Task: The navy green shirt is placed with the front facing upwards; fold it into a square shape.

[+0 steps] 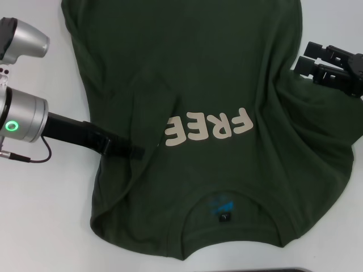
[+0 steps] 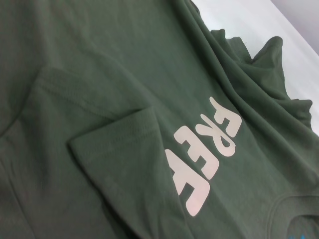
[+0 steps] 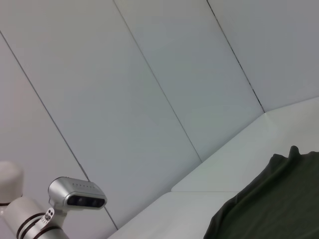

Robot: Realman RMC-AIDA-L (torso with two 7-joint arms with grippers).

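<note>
Head view: navy green shirt (image 1: 227,85) lies front-up on the white table (image 1: 51,226), collar (image 1: 229,199) toward the robot, cream lettering (image 1: 209,128) across the chest. Left sleeve is folded inward over the chest — its hem covers the end of the lettering. Left gripper (image 1: 131,152) sits low at the shirt's left edge, just left of the lettering, black fingers lying on the cloth; cannot tell if the jaws are open or closed. Right gripper (image 1: 303,61) is at the shirt's right edge, up and right of the lettering, its two black fingers apart — open, with no cloth between them. Shirt fabric bunches in ridges on that right side. Left wrist view shows the folded sleeve (image 2: 119,144) beside the lettering.
</note>
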